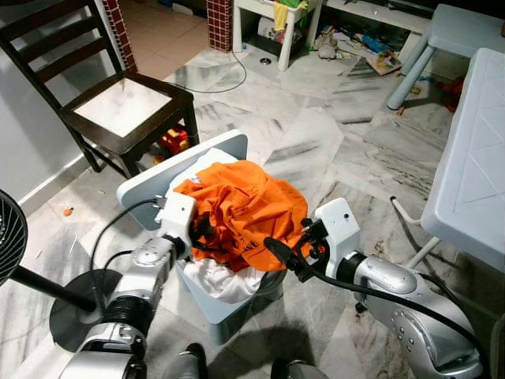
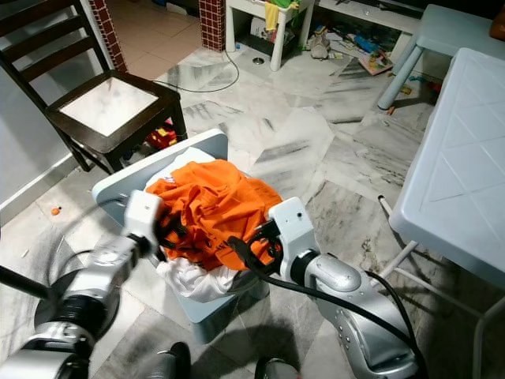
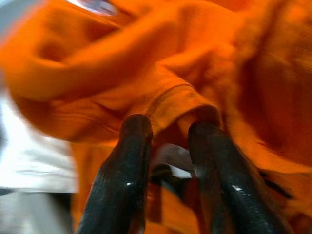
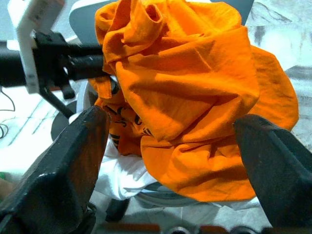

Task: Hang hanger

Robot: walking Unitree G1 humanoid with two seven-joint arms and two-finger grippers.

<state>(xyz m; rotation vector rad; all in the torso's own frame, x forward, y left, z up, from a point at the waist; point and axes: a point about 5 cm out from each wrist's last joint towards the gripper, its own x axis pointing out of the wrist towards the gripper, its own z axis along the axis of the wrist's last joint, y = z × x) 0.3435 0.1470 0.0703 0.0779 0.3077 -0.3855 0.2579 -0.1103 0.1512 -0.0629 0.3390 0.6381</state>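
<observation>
A crumpled orange shirt (image 1: pixel 245 205) is piled on top of a pale blue laundry basket (image 1: pixel 229 312), over some white cloth (image 1: pixel 225 280). My left gripper (image 1: pixel 197 233) pushes into the shirt's left side. In the left wrist view its fingers (image 3: pixel 136 146) stand partly open at a folded orange hem (image 3: pixel 170 105), with nothing pinched between the tips; a dark grey shape behind them cannot be identified. At the shirt's right side my right gripper (image 1: pixel 296 245) is open wide, and in the right wrist view its fingers (image 4: pixel 73 161) frame the whole bundle without touching it.
The basket's lid (image 1: pixel 158 185) stands tilted open behind the pile. A dark wooden chair (image 1: pixel 118 103) is at the back left, with a red toy (image 1: pixel 175 140) under it. A white plastic table (image 1: pixel 473 158) is on the right and a black fan (image 1: pixel 8 237) at the left edge.
</observation>
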